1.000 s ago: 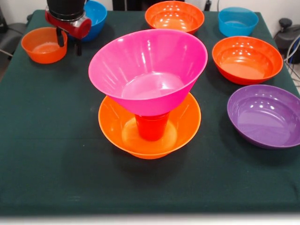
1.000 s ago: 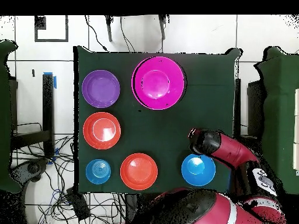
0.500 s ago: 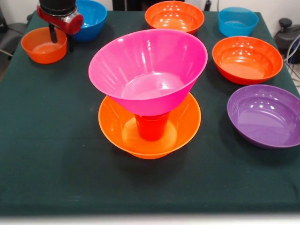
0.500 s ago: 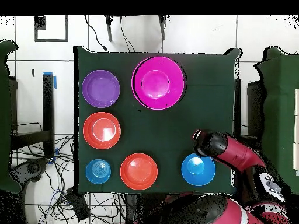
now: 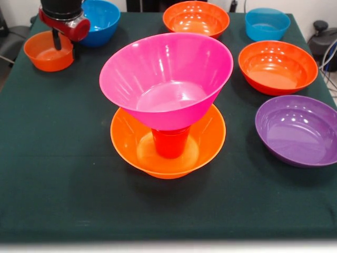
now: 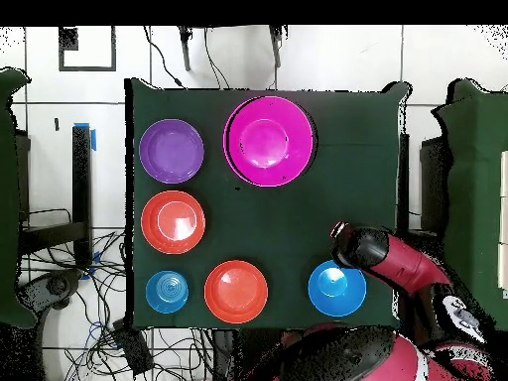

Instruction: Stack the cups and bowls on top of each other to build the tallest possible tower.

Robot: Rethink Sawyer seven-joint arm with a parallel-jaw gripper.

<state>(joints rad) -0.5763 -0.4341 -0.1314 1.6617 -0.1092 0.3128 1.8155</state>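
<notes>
Dark green table (image 5: 58, 158) is holding the tower (image 5: 167, 105) at centre: pink bowl (image 5: 166, 79) sitting on red cup (image 5: 170, 142) inside yellow-orange bowl (image 5: 205, 142). Gripper (image 5: 64, 43) is hovering at 10 o'clock over small orange bowl (image 5: 39, 55), fingers apart.

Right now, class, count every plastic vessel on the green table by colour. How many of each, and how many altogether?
Pink flared plastic bowl: 1
Yellow-orange flared plastic bowl: 1
Orange-red translucent plastic cup: 1
Orange-red plastic bowls: 3
Blue plastic bowls: 2
Purple plastic bowl: 1
Total: 9
</notes>
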